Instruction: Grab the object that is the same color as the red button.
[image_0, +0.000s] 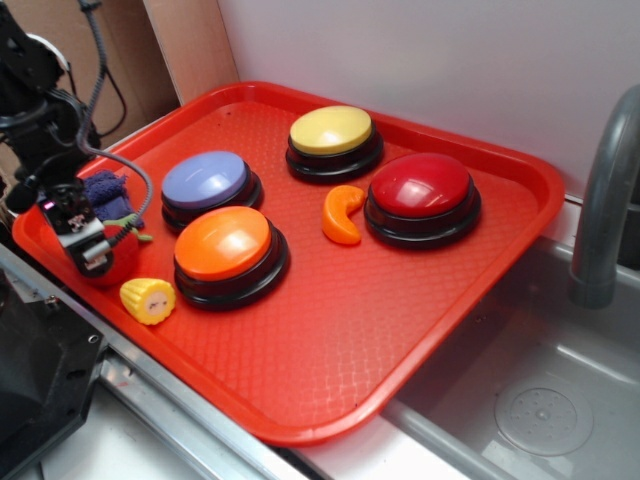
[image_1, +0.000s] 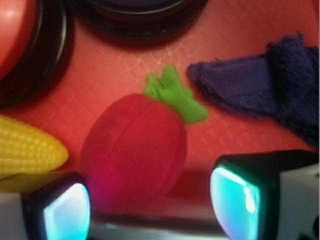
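The object, a small fuzzy red toy fruit (image_1: 135, 150) with green leaves, lies on the red tray between the two fingers of my gripper (image_1: 152, 205). It sits close to the left fingertip (image_1: 65, 210), with a gap to the right one. The gripper is open. In the exterior view the gripper (image_0: 92, 252) stands low at the tray's left corner and the fruit (image_0: 122, 266) shows only partly beneath it. The glossy red button (image_0: 421, 187) sits on its black base at the tray's far right.
Yellow toy corn (image_0: 148, 300) lies just right of the fruit and a blue cloth (image_0: 105, 192) beyond it. Orange (image_0: 224, 245), purple (image_0: 206, 180) and yellow (image_0: 331, 130) buttons and an orange crescent (image_0: 342, 215) share the tray (image_0: 330, 350). A sink with a grey faucet (image_0: 605, 200) is to the right.
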